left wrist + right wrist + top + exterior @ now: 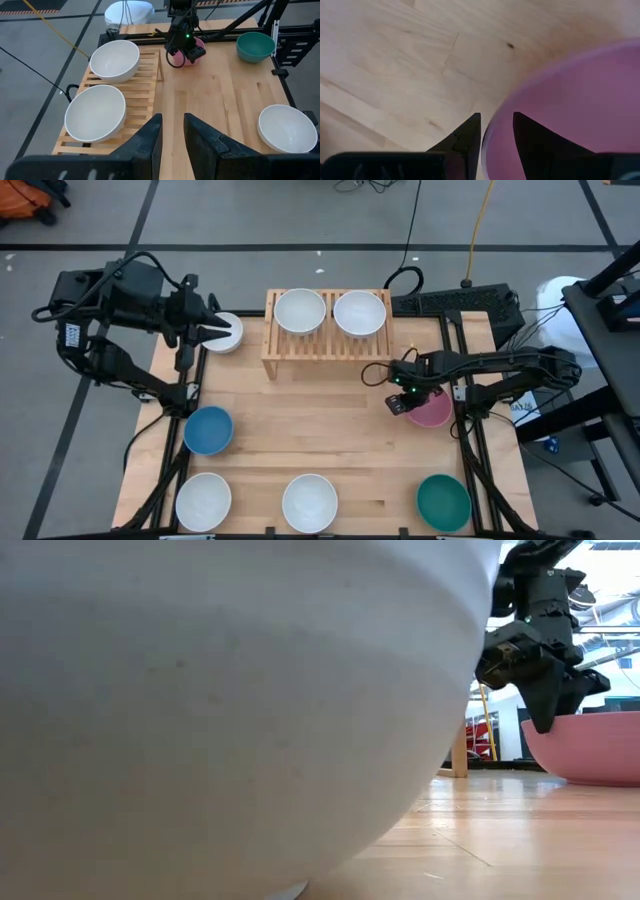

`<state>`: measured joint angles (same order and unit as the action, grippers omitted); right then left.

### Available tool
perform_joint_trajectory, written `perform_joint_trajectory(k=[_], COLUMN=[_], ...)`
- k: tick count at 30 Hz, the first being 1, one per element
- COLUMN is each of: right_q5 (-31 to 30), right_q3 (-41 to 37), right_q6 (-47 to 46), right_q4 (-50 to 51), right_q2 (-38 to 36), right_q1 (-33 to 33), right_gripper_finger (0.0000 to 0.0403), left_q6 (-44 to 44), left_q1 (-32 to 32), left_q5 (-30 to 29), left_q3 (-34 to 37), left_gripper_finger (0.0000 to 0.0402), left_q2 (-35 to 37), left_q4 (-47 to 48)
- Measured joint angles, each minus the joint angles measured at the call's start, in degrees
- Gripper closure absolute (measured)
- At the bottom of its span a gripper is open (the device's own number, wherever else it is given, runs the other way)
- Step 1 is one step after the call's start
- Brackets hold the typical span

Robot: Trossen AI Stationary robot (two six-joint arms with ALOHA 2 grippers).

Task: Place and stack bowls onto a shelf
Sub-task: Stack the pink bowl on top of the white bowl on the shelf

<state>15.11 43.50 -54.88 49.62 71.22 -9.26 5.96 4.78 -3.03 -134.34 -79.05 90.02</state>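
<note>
The right end effector [398, 402] is lowered over the near-shelf rim of the pink bowl [434, 410], which sits on the worktop [320, 430] toward its right edge. In the right wrist view, the rim of the bowl is seen between the two fingers [465, 135], one finger outside the wall and one inside; the jaws are set a narrow gap apart, and whether the rim is already pinched cannot be told.

The left end effector [222, 332] is held above the white bowl [228, 332] at the worktop's far left corner, just beside the shelf [327, 345]. Its fingers are slightly parted and nothing is gripped.

Two white bowls [301, 311] are set side by side on the shelf.
</note>
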Motion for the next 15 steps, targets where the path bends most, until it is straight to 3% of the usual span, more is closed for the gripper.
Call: perform_joint_trajectory(k=[5,11,15], right_q5=[1.39,1.65,1.48], right_q3=[-2.26,-4.54,-4.67], right_q6=[2.25,3.37,4.44], right_q4=[-4.77,-7.41,-7.12], right_q2=[0.00,-0.27,-0.21], right_q1=[-0.02,0.00,0.00], right_gripper_finger=[0.0298,0.0379,0.0388], left_q6=[1.27,1.30,1.31], left_q1=[0.00,0.00,-0.02], left_q5=[0.00,0.00,0.01], left_q3=[0.00,0.00,0.00], left_gripper_finger=[0.0316,0.0316,0.0316], left_q2=[0.00,0.00,0.00], left_q4=[-0.01,0.00,0.01])
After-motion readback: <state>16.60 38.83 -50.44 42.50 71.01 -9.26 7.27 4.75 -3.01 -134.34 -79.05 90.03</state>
